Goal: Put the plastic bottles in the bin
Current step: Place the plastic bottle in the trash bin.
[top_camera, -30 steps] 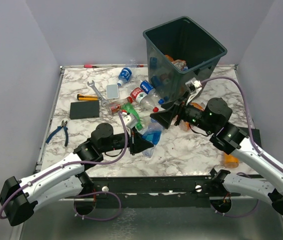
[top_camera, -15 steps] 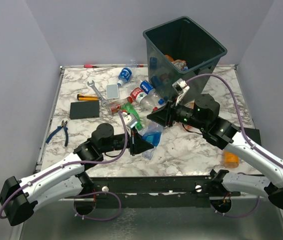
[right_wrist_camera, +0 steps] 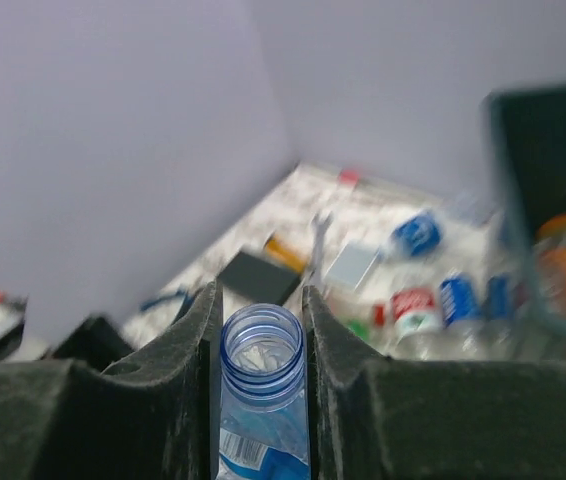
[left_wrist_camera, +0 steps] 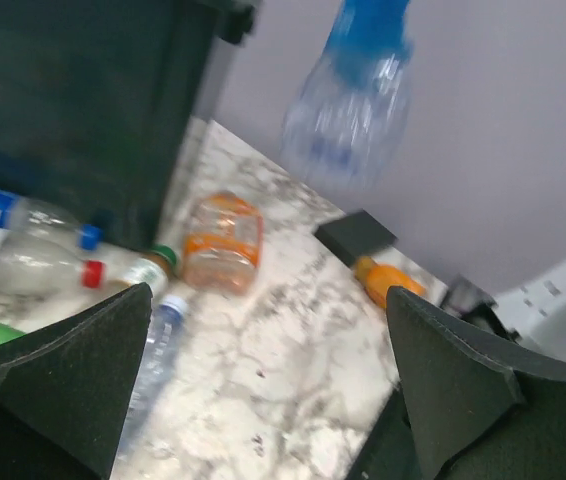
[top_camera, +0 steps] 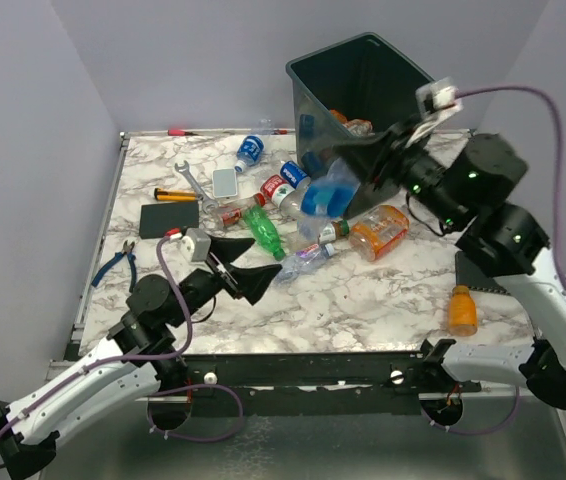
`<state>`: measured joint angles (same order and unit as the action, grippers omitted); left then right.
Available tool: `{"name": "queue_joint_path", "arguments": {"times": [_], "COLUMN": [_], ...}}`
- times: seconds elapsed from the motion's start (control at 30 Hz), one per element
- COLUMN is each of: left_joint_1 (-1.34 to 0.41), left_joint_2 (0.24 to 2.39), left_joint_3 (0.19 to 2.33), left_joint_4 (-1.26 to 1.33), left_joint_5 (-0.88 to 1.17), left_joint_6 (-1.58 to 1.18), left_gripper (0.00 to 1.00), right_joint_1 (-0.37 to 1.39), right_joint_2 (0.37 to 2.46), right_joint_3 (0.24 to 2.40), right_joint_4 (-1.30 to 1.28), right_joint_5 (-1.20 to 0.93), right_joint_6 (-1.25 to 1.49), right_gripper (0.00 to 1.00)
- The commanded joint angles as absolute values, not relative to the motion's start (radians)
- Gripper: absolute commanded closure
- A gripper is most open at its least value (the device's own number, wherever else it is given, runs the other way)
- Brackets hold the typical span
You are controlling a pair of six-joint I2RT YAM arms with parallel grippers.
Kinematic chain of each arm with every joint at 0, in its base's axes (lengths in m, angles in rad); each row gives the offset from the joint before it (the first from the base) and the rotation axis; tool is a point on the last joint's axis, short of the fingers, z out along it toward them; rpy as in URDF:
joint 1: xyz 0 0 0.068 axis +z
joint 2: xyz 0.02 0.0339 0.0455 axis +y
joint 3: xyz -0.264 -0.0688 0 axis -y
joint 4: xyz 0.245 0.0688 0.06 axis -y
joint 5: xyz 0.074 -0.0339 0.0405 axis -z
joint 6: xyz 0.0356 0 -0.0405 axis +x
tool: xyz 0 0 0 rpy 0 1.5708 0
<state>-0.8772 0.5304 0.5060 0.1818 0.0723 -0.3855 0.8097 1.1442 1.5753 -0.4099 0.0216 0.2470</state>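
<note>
Marble tabletop [top_camera: 383, 290] below; right hand [right_wrist_camera: 260, 310] clamps clear blue-labelled capless bottle [right_wrist_camera: 261, 350], left hand [left_wrist_camera: 268, 300] apart.

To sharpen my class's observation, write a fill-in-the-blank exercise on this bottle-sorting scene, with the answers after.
1. The right gripper is shut on a clear bottle with a ____ label.
2. In the right wrist view, the mouth of that bottle has no ____ on it.
3. The left gripper is ____ and holds nothing.
Missing words: blue; cap; open.
</note>
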Motion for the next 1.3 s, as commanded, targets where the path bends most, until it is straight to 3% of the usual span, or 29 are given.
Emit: {"name": "queue_joint_path", "arguments": {"times": [0.0,0.17,0.27,0.33,0.6,0.77,0.97,1.0,1.03,1.13,1.17,1.27], "left_joint_1": [-0.876,-0.876,-0.876,-0.876,-0.876,-0.876,-0.876,-0.876,-0.876,-0.876,-0.877,-0.876], "left_joint_2": [0.420,0.335,0.315,0.308,0.272,0.244,0.258,0.260,0.261,0.273,0.280,0.296], "left_joint_3": [0.424,0.358,0.354,0.354,0.370,0.364,0.369,0.368,0.368,0.370,0.371,0.375], "left_joint_4": [0.198,0.232,0.231,0.222,0.157,0.153,0.149,0.149,0.149,0.149,0.150,0.149], "left_joint_5": [-0.235,-0.331,-0.352,-0.368,-0.450,-0.491,-0.485,-0.481,-0.480,-0.475,-0.473,-0.465], "left_joint_6": [-0.271,-0.258,-0.251,-0.252,-0.264,-0.263,-0.259,-0.259,-0.259,-0.260,-0.261,-0.259], "left_gripper": [0.01,0.01,0.01,0.01,0.01,0.01,0.01,0.01,0.01,0.01,0.01,0.01], "right_joint_1": [0.807,0.794,0.738,0.660,0.397,0.343,0.311,0.311,0.311,0.311,0.310,0.311], "right_joint_2": [1.205,1.332,1.434,1.517,1.806,1.837,1.829,1.820,1.813,1.808,1.810,1.803], "right_joint_3": [1.795,1.858,1.822,1.849,1.996,1.917,1.872,1.865,1.862,1.896,1.919,1.959], "right_joint_4": [-0.372,0.088,0.494,0.613,0.583,0.482,0.160,0.129,0.099,0.007,-0.049,-0.099], "right_joint_5": [0.419,0.742,0.814,0.814,0.883,0.891,0.824,0.795,0.766,0.686,0.671,0.638], "right_joint_6": [0.077,-0.260,-0.545,-0.577,-0.480,-0.391,-0.134,-0.103,-0.073,-0.009,0.012,0.064], "right_gripper": [1.00,1.00,1.00,1.00,1.00,1.00,1.00,0.97,0.88,0.44,0.35,0.23]}}
